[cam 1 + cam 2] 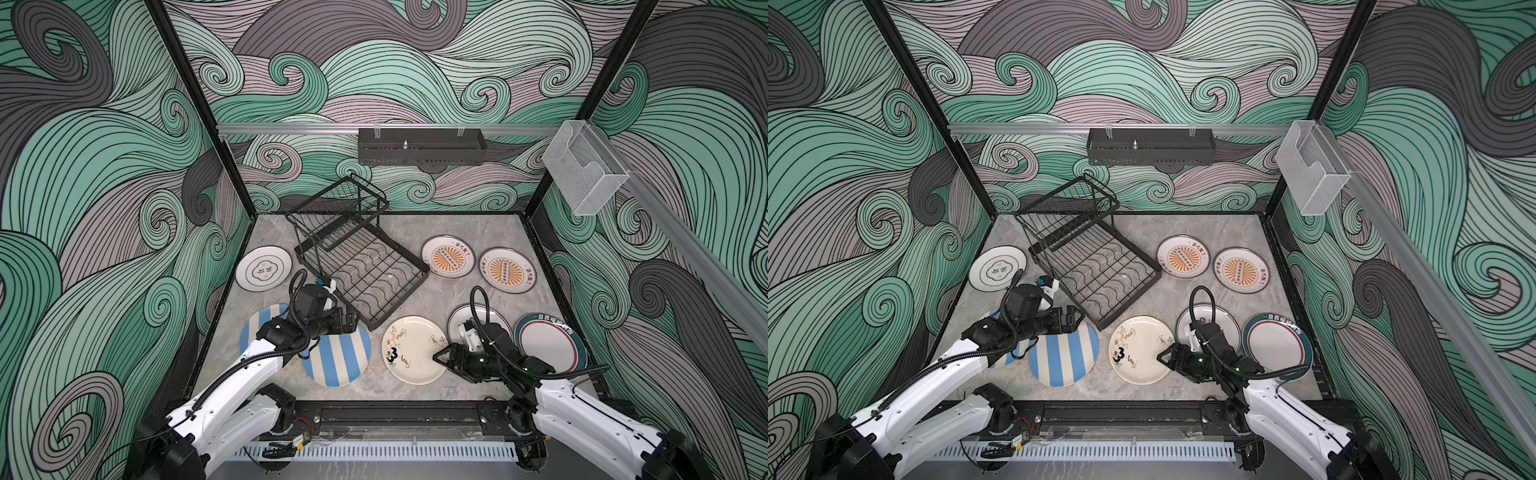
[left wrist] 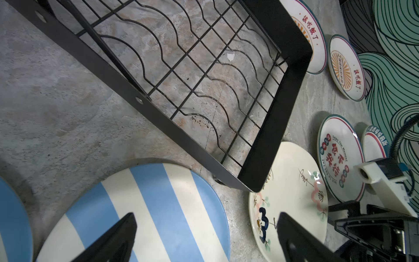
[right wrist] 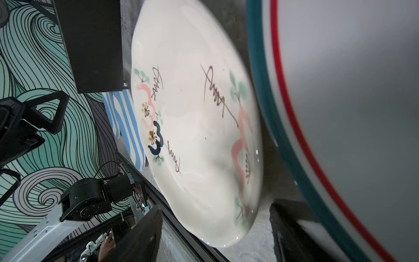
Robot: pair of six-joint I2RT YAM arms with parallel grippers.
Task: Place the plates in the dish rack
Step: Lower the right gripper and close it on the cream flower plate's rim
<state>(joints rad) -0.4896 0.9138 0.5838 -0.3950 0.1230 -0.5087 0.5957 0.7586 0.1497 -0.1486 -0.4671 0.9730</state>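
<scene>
Across the grey stone tabletop (image 1: 376,390), walled on three sides, bare room shows along the near rail, in the far right corner, and in a band between the dish rack (image 1: 368,274) and the right-hand plates.

Edges: the rack's near corner sits just beside a striped plate (image 1: 338,359) and the doodle plate (image 1: 411,347). Its right corner meets the rim of a sunburst plate (image 1: 448,256); contact cannot be told. The teal-rimmed plate (image 1: 550,343) lies close to the right wall.

Count, plates in view: eight, all flat on the table outside the rack.
- Striped: two, the second (image 1: 255,328) partly under the left arm.
- Sunburst: two, the second at (image 1: 507,271).
- Doodle: one.
- Teal-rimmed: one.
- Red-and-black lettered plate (image 2: 340,158): one.
- White plate with black emblem (image 1: 264,267): one.
- Rack: one.

Orientation: the rack stands far of centre, diagonal to the table edges. Its long axis runs from far left to near centre, with the raised basket tier (image 1: 340,203) over the far end.

Left gripper (image 1: 353,322): jaws wide apart, nothing between them, above the striped plate's far rim.

Right gripper (image 1: 441,354): rolled sideways, jaws spread, the doodle plate's right rim between them; no pinch seen.
</scene>
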